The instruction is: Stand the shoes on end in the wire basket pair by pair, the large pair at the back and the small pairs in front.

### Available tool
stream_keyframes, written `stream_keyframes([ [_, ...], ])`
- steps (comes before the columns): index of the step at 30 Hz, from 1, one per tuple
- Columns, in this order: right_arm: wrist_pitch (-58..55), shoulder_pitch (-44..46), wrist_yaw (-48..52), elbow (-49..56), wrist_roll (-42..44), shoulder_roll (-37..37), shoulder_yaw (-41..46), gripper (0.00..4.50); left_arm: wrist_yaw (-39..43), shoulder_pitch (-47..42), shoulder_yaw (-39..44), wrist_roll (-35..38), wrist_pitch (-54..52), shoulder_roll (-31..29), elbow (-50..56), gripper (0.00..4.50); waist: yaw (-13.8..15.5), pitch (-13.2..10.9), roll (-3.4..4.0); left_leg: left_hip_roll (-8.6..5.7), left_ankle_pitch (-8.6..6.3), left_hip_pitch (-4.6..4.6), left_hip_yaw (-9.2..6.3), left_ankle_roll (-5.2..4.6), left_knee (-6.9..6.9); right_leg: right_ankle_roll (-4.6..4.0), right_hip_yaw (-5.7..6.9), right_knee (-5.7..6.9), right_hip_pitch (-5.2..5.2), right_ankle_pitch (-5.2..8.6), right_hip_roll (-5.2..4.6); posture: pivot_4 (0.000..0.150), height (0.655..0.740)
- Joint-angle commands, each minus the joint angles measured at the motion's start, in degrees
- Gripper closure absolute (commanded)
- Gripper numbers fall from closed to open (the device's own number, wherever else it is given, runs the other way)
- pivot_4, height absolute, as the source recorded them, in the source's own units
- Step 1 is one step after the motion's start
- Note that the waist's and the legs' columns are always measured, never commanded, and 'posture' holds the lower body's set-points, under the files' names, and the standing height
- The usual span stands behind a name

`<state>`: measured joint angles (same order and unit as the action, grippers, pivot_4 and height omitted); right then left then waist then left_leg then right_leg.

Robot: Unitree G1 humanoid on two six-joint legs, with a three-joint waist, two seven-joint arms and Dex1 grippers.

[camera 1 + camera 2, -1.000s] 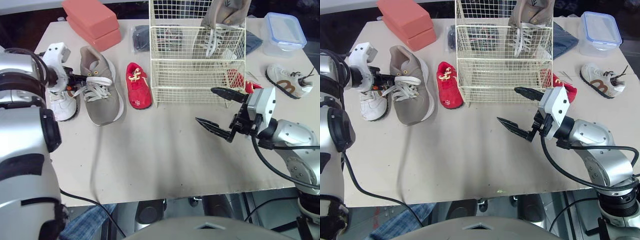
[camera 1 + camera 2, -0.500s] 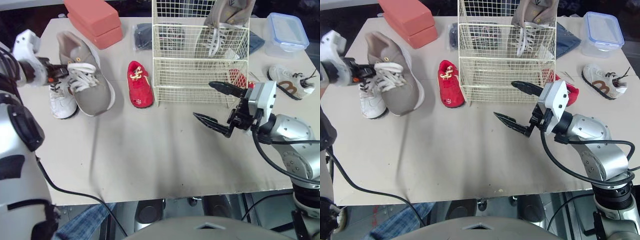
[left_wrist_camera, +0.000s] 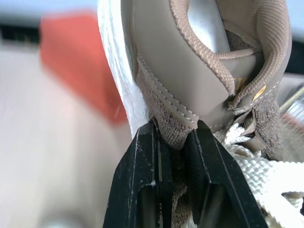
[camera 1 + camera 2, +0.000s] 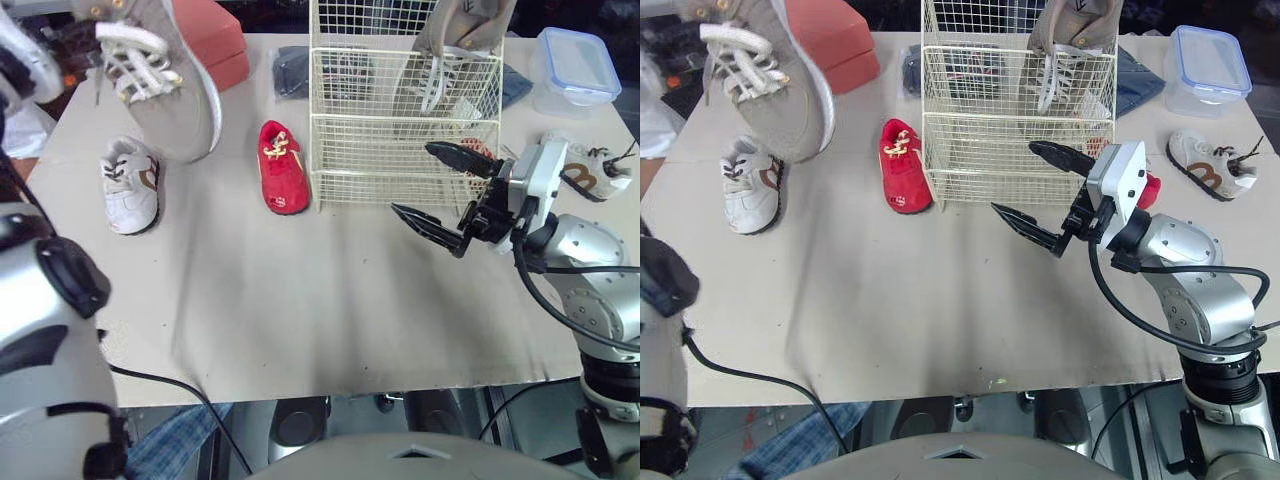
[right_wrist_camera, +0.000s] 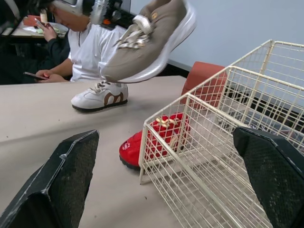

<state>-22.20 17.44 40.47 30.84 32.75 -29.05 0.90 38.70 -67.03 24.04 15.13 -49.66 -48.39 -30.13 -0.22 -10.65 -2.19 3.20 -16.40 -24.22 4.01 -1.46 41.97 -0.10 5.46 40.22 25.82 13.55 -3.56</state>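
Hanging aloft, taupe white-laced shoe point(image 4: 168, 108), left claw point(image 3: 175, 134) clamped on side, right claw point(image 4: 413, 180) apart

The left arm is lifted high at the robot's left side, its left gripper point(image 3: 173, 130) clamped tight on the side of a tan shoe point(image 4: 170, 95). The right arm reaches forward, bent at the elbow, with the right gripper point(image 4: 411, 178) spread wide apart.

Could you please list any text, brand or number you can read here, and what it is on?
No words or numbers can be read.
Gold mark by the laces of the raised taupe lace-up sneaker: blurred, unreadable.
Brown side mark on the small white shoe: no letters legible.
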Motion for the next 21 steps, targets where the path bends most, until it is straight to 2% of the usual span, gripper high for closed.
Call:
stream_keyframes([
  [1, 1.8, 1.0, -1.0, 0.9, -0.4, 0.3, 1.8, 0.00, -2.3, 0.3, 4.7, 6.2, 8.6, 4.7, 12.7, 4.32, 0.0, 0.0, 0.00, 0.00, 0.00, -0.06, -0.04, -0.01, 0.11, 0.00, 0.04, 0.04, 0.00, 0.00, 0.01, 0.150, 0.6860],
  [6, 2.7, 0.8, -2.8, 0.9, -1.2, 0.4, 3.1, 0.00, -6.9, 4.0, 5.8, 10.0, 16.5, 13.7, 21.8, 4.32, 0.6, 0.0, 0.00, -0.04, -0.02, -0.07, -0.05, -0.03, 0.30, 0.00, 0.05, 0.25, 0.00, 0.00, -0.03, 0.150, 0.6860],
  [11, 3.3, 0.5, -4.9, 1.1, -1.5, 0.6, 5.0, 0.00, -11.7, 6.3, 3.4, 9.5, 28.6, 22.4, 27.7, 4.32, 0.9, 0.0, 0.00, -0.05, -0.01, 0.05, 0.02, -0.03, 0.33, 0.00, -0.04, 0.46, 0.00, 0.00, -0.02, 0.150, 0.6860],
  [14, 3.9, 0.4, -6.0, 1.1, -1.8, 0.9, 5.7, 0.00, -13.8, 5.5, 0.1, 6.6, 37.2, 25.8, 27.2, 4.32, 1.0, 0.0, -0.01, -0.06, -0.02, 0.03, 0.03, -0.03, 0.35, -0.01, -0.04, 0.47, 0.00, 0.00, -0.01, 0.150, 0.6860],
  [21, 6.1, -0.3, -10.0, 1.2, -3.4, 3.5, 7.1, 0.00, -17.7, -0.7, -4.1, 2.6, 53.7, 30.9, 16.8, 4.32, 1.1, 0.0, -0.01, -0.11, -0.03, 0.01, 0.07, -0.05, 0.34, 0.00, -0.01, 0.44, 0.00, 0.01, 0.21, 0.150, 0.6860],
])
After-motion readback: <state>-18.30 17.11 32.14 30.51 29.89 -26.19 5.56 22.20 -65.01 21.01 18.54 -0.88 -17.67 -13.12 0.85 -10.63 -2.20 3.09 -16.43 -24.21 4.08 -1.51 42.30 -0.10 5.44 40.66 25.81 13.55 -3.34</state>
